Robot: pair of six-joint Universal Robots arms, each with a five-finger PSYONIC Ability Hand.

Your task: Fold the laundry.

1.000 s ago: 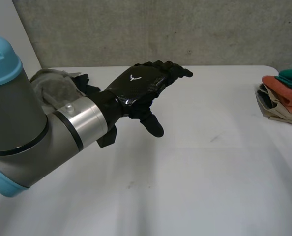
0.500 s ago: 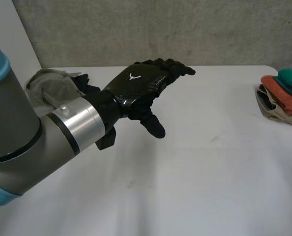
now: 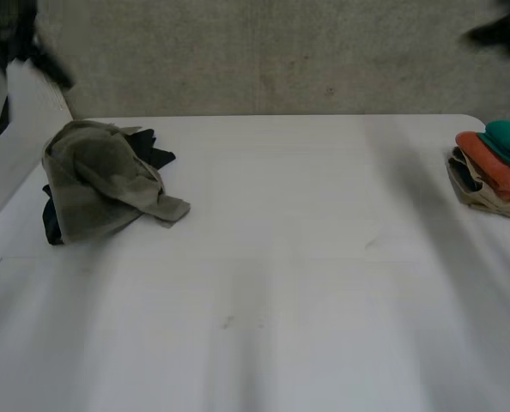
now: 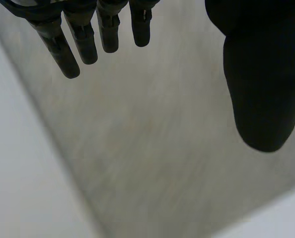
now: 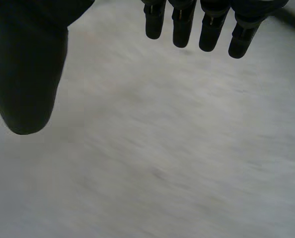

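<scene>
At frame left a crumpled heap (image 3: 100, 184) sits on the worktop (image 3: 306, 257), folded stack (image 3: 495, 167) far right. Both the left hand (image 4: 259, 89) and right hand (image 5: 28, 74) hang spread, empty. One grab might lift two tangled cloths.

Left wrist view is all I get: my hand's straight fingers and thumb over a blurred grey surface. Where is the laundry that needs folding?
Observer: A crumpled olive cloth lies in a heap on the left side of the table, on top of a dark cloth that sticks out behind it.
Operator: Is there anything else on the table?
Observer: Yes. A stack of cloths sits at the right edge, with teal on top, orange under it and beige at the bottom.
</scene>
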